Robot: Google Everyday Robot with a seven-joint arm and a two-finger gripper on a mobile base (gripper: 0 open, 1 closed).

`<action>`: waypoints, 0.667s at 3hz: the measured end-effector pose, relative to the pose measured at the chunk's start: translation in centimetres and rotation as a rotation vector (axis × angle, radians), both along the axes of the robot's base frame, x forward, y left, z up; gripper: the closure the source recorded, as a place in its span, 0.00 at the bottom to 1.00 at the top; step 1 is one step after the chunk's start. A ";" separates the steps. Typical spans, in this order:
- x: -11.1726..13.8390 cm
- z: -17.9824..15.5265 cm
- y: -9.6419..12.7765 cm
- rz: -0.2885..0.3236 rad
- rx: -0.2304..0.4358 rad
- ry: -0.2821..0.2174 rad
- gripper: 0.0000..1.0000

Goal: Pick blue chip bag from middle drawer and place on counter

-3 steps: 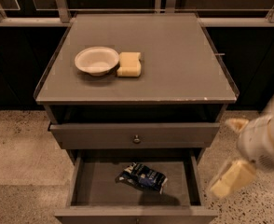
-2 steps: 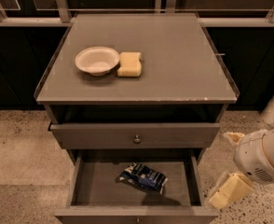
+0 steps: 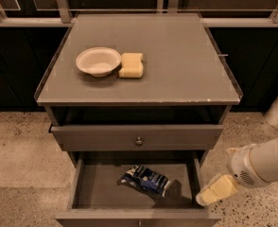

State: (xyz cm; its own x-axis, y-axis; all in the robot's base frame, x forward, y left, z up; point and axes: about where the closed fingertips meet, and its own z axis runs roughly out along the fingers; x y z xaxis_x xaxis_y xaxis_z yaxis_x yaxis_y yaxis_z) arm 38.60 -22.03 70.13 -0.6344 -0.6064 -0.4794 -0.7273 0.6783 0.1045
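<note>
The blue chip bag [image 3: 145, 178] lies flat in the open middle drawer [image 3: 96, 183], a little right of its middle. My gripper [image 3: 216, 176] hangs at the lower right, just outside the drawer's right wall and right of the bag. Its pale fingers [image 3: 218, 189] are apart and hold nothing. The counter [image 3: 177, 65] is the grey cabinet top above.
A white bowl [image 3: 98, 60] and a yellow sponge block [image 3: 131, 65] sit on the left part of the counter. The upper drawer [image 3: 138, 137] is shut, with a knob at its centre. A glass rail runs behind the counter. Speckled floor lies on both sides.
My gripper has moved down and to the left, closer to the drawer's right wall. The bag, bowl and sponge have not moved.
</note>
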 end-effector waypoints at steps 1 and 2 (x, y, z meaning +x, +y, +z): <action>3.3 -5.7 0.3 -0.092 0.052 0.000 0.00; 4.4 -7.0 0.1 -0.116 0.062 -0.018 0.00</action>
State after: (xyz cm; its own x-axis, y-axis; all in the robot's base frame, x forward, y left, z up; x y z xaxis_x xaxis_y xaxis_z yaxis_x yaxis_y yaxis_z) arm 42.97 -21.90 63.16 -0.6899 -0.4980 -0.5254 -0.6461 0.7509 0.1367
